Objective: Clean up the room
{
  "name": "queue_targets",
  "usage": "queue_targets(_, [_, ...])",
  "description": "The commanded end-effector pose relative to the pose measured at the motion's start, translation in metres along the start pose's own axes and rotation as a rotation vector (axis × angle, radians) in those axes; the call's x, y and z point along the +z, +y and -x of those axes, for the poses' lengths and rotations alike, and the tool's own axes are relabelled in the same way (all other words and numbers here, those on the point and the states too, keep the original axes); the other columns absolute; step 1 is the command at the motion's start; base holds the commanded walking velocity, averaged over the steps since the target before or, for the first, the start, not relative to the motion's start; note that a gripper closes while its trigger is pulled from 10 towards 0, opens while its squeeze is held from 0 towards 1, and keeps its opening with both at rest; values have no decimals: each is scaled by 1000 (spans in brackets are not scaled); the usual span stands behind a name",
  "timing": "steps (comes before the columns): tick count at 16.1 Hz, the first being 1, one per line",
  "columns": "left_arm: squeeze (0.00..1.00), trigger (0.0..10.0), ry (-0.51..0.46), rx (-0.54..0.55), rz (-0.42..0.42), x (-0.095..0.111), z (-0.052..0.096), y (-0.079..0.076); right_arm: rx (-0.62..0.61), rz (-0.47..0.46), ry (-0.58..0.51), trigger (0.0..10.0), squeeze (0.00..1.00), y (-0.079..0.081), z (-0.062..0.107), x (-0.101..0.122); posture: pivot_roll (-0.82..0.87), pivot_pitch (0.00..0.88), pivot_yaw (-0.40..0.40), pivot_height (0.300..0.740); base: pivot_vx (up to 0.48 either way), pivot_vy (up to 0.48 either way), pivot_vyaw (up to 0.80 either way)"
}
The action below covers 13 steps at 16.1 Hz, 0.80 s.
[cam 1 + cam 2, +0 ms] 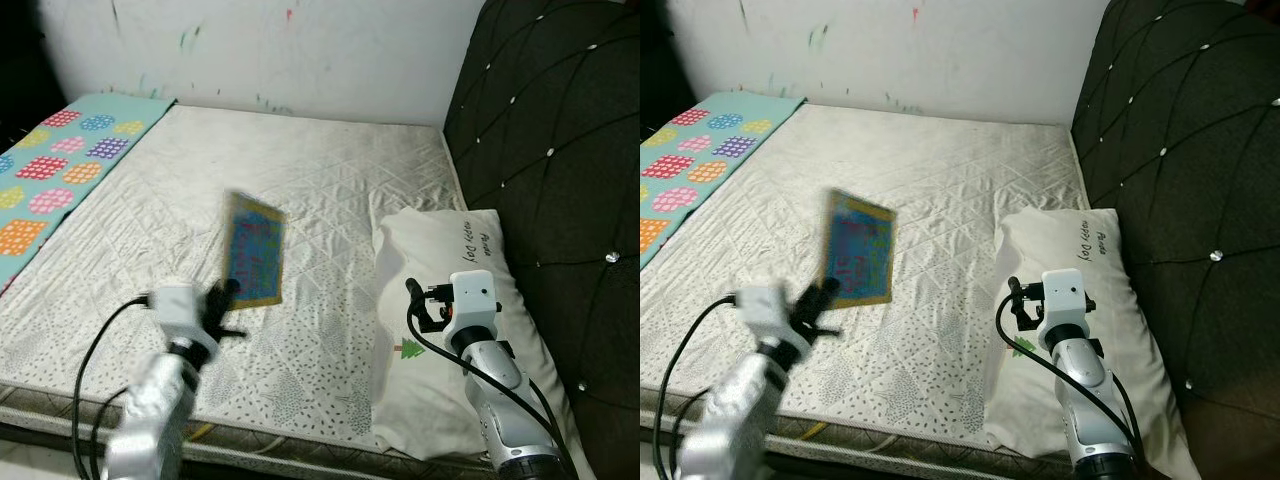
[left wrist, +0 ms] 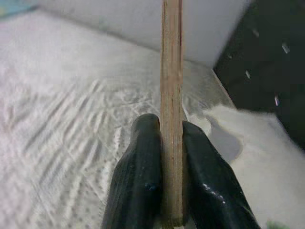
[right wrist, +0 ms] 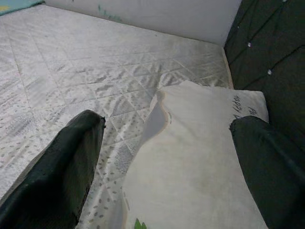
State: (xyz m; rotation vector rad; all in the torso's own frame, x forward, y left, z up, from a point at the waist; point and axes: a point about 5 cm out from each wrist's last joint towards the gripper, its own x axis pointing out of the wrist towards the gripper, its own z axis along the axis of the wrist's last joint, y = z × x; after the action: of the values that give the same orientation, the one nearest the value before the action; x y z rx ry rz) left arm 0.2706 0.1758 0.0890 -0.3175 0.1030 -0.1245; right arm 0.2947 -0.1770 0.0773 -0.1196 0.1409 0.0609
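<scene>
the board (image 1: 254, 250), a thin colourful wooden panel, is held upright above the bed (image 1: 330, 170), its lower edge pinched tight in the left end effector (image 2: 171, 162). the black tufted headboard (image 1: 560, 150) rises on the right, a patterned mat (image 1: 60, 165) lies far left. the white pillow (image 1: 450, 340) lies beneath the right end effector (image 3: 167, 157), fingers spread wide, empty.

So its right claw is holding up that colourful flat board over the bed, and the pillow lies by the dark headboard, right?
Not quite: the left gripper holds the board, as the left wrist view shows it clamped between both fingers. The pillow does lie by the headboard.
</scene>
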Motion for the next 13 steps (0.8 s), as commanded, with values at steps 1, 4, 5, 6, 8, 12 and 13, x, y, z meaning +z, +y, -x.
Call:
queue_targets(1, [0,10000,11,7,86,3,-1,3,-12,3,-15,10000,0,-4,-1,6,-95,0,-35,740,0,0,0])
queue_targets(4, [0,10000,193,-183,315,-16,14,-25,-11,13,-15,10000,0,-6,-1,6,-92,0,-38,740,0,0,0])
queue_targets(5, [0,10000,234,-218,365,-17,20,-29,-9,16,-14,10000,0,-6,0,6,-93,0,-41,740,0,0,0])
queue_targets(6, [0,10000,306,-283,356,-18,28,-33,-16,21,-25,10000,0,-7,0,7,-91,0,-35,740,0,0,0])
queue_targets(8, [0,10000,368,-320,357,-18,37,-34,-38,19,-35,10000,0,-11,1,9,-84,0,-30,740,0,0,0])
queue_targets(12, [0,10000,547,-473,325,-21,67,-42,-20,29,-44,10000,0,-6,1,12,-79,0,-17,740,0,0,0])
queue_targets(13, [0,10000,541,-460,327,-20,67,-40,-25,28,-43,10000,0,-7,2,11,-83,1,-15,740,0,0,0])
